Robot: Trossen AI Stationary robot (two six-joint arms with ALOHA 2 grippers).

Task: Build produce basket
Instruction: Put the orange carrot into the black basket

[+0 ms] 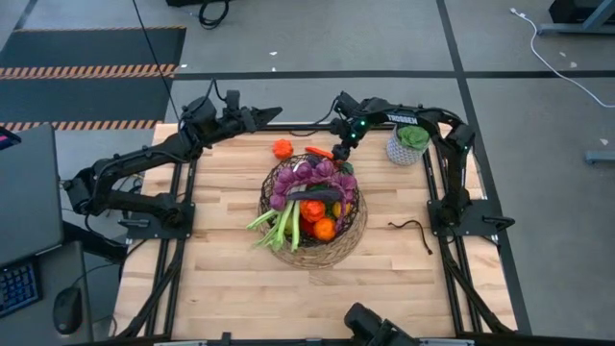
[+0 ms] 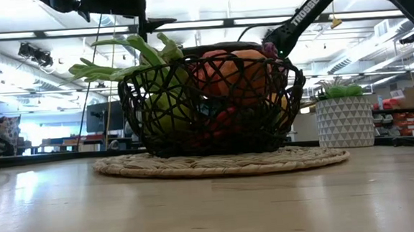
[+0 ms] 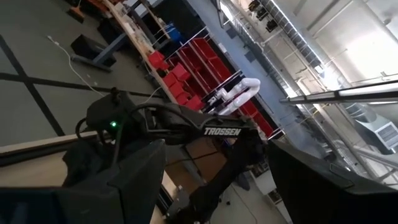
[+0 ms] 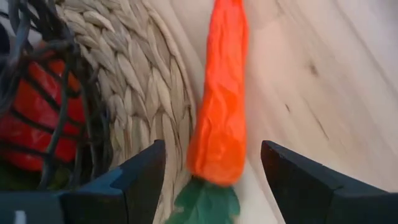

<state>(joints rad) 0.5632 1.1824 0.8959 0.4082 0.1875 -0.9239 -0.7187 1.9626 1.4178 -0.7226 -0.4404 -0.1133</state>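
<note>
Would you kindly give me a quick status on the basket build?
Right gripper jaws open astride carrot beside basket. Left gripper open, idle at far edge. Nothing in the way.

Bright ceiling glare, backlit basket point(image 2: 213, 105)

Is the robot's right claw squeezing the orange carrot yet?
Apart. The right wrist view shows the carrot lying on the table between the open right gripper; bare gaps show on both sides of it.
</note>
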